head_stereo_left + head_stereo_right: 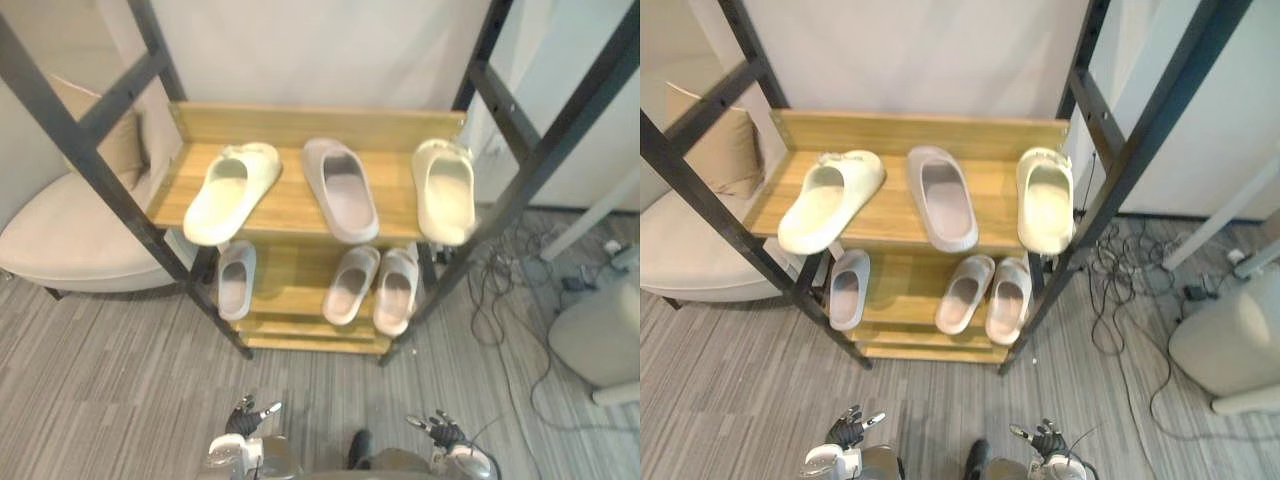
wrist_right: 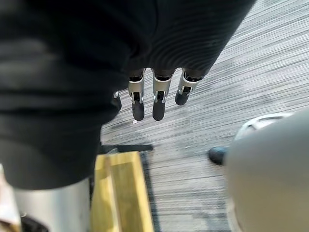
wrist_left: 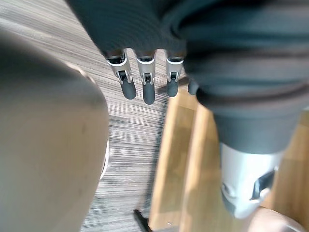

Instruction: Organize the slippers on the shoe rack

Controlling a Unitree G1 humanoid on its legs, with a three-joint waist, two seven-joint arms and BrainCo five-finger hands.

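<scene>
A wooden shoe rack (image 1: 300,125) with a black metal frame stands ahead. On its upper shelf lie a cream slipper (image 1: 230,190) at the left, turned askew, a pale mauve slipper (image 1: 340,188) in the middle and a cream slipper (image 1: 446,190) at the right. The lower shelf holds three smaller pale mauve slippers (image 1: 236,280), (image 1: 351,284), (image 1: 397,290). My left hand (image 1: 246,418) and right hand (image 1: 440,431) hang low by the bottom edge, far from the rack, both open and empty, with straight fingers (image 3: 145,87), (image 2: 155,99).
A beige armchair (image 1: 60,240) with a cushion stands left of the rack. Cables (image 1: 500,290) lie on the grey floor to the right, beside a pale rounded object (image 1: 600,335). Open floor lies between me and the rack.
</scene>
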